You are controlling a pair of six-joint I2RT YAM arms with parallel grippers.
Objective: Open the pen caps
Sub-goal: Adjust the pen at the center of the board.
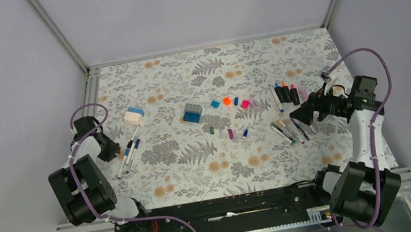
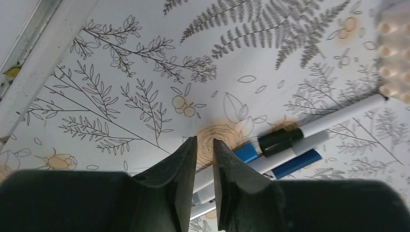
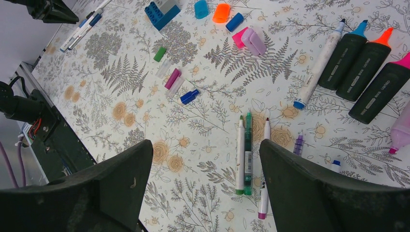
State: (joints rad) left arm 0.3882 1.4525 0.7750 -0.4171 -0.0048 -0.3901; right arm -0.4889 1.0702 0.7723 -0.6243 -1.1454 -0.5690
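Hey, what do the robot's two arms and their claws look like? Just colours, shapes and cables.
The left arm and right arm are built from chunky black links joined by white segments. A purple cable loops along each one. The left claw and right claw each have two matte black, wedge-shaped fingers narrowing toward the tips. No markings are legible.

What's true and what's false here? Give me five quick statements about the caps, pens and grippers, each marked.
1. The right gripper stands open and empty. True.
2. The three dark highlighters are capped. False: their blue, orange and pink tips are bare.
3. An orange cap lies loose on the table. True.
4. The blue-and-grey block is in the right gripper. False: it lies on the table.
5. A black cap sits on a white pen near the left gripper. True.
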